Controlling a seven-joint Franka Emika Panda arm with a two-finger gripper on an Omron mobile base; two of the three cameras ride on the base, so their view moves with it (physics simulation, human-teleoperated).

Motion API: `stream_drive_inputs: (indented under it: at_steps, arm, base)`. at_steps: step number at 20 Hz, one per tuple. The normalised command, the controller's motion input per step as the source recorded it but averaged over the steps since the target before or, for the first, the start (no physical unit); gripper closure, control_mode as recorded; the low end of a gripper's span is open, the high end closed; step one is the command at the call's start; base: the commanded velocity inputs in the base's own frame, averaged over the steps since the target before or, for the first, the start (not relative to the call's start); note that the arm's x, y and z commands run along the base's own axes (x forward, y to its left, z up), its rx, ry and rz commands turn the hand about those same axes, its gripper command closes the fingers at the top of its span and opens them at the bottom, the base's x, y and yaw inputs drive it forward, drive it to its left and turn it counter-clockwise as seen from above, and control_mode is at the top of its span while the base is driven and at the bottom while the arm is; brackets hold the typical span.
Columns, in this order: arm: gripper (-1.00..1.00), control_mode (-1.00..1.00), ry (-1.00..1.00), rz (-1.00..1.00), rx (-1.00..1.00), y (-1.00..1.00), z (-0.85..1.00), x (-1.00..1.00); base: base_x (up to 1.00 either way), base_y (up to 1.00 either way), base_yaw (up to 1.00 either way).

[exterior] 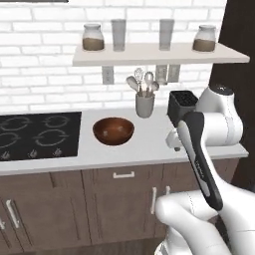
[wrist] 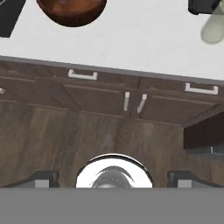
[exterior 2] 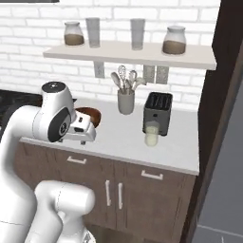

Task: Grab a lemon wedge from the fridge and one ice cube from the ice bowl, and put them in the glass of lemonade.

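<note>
Left base view: the bowl [exterior: 113, 130] sits mid-frame on the counter [exterior: 144, 149], upright with its mouth up, probably set beside the cooktop [exterior: 39, 134] for easy reach.

Right base view: the glass [exterior 2: 151, 133] stands upright at centre right, long axis vertical, just in front of the toaster [exterior 2: 157, 113]. The gripper [exterior 2: 83, 129] hangs at left, over the counter edge.

Hand view: fingers [wrist: 43, 179] spread wide, nothing between them, aimed down at the cabinets [wrist: 105, 98]; the bowl is top left, the glass top right.
</note>
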Motion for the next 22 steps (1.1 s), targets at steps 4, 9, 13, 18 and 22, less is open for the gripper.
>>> stream_drive_inputs:
  at_steps: [4, 9, 13, 18, 22]
  arm:
    - [-1.0, 1.0, 0.0, 0.0, 0.0, 0.0, 0.0, 0.0]
    - [-1.0, 1.0, 0.0, 0.0, 0.0, 0.0, 0.0, 0.0]
    - [-1.0, 1.0, 0.0, 0.0, 0.0, 0.0, 0.0, 0.0]
    - [-1.0, 1.0, 0.0, 0.0, 0.0, 0.0, 0.0, 0.0]
    - [-1.0, 1.0, 0.0, 0.0, 0.0, 0.0, 0.0, 0.0]
  base:
    - [0.94, 0.45, -0.05]
    - [0.64, 0.01, -0.17]
    - [0.45, 0.0, -0.21]
    - [0.23, -0.01, -0.29]
    - [0.08, 0.0, -0.35]
